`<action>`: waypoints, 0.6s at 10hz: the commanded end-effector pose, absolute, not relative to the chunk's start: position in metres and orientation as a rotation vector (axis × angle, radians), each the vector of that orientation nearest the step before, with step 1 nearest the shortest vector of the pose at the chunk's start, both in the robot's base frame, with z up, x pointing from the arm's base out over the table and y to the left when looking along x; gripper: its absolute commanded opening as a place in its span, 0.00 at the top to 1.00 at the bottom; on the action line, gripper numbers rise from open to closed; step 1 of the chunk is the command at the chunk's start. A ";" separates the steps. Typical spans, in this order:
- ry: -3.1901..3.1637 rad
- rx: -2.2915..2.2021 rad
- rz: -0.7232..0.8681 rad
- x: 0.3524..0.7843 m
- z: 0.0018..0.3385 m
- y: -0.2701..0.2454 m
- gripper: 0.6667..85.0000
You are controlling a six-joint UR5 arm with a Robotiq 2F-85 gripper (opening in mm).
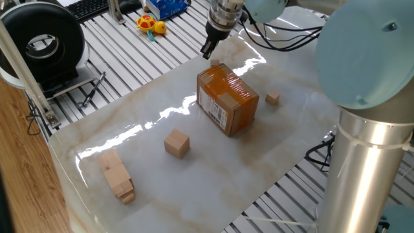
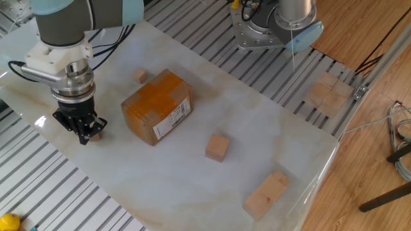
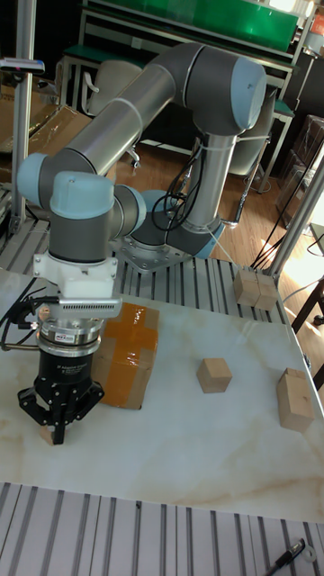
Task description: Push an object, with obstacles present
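The object, a tiny tan cube (image 1: 215, 63) (image 2: 97, 135) (image 3: 42, 436), lies just behind the brown cardboard box (image 1: 226, 98) (image 2: 157, 106) (image 3: 126, 355). My gripper (image 1: 209, 52) (image 2: 83, 137) (image 3: 58, 437) points straight down right beside this cube, on the side away from the box. Its fingers are shut to a point with nothing held. Whether the tip touches the cube I cannot tell. Another tiny cube (image 1: 273, 98) (image 2: 140, 77) sits on the other side of the box.
A larger tan cube (image 1: 176, 143) (image 2: 217, 147) (image 3: 214, 374) stands mid-table. Elongated pale blocks (image 1: 118, 176) (image 2: 266, 194) (image 3: 294, 398) lie near one corner. More wooden blocks (image 2: 327, 93) (image 3: 256, 288) rest off the marble slab. The arm's base (image 1: 369, 168) stands at the slab's edge.
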State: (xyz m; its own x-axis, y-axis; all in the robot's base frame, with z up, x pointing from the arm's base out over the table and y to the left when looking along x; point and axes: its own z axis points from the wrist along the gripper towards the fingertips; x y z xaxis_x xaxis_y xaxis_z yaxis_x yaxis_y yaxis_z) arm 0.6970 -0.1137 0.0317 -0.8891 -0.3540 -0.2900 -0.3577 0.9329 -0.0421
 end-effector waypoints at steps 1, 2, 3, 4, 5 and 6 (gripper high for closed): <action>2.816 -0.469 -0.009 0.693 0.027 -0.127 0.99; 2.818 -0.471 -0.017 0.693 0.027 -0.128 0.99; 2.822 -0.475 -0.010 0.691 0.029 -0.127 0.99; 2.831 -0.472 -0.005 0.686 0.035 -0.124 0.99; 2.849 -0.447 -0.005 0.679 0.046 -0.119 0.99; 2.859 -0.437 -0.004 0.672 0.051 -0.122 0.99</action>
State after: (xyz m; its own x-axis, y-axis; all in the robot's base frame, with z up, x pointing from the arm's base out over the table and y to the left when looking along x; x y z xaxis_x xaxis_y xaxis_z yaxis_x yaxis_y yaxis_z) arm 0.6816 -0.1226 0.0389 -0.9125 -0.3204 -0.2542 -0.3184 0.9466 -0.0502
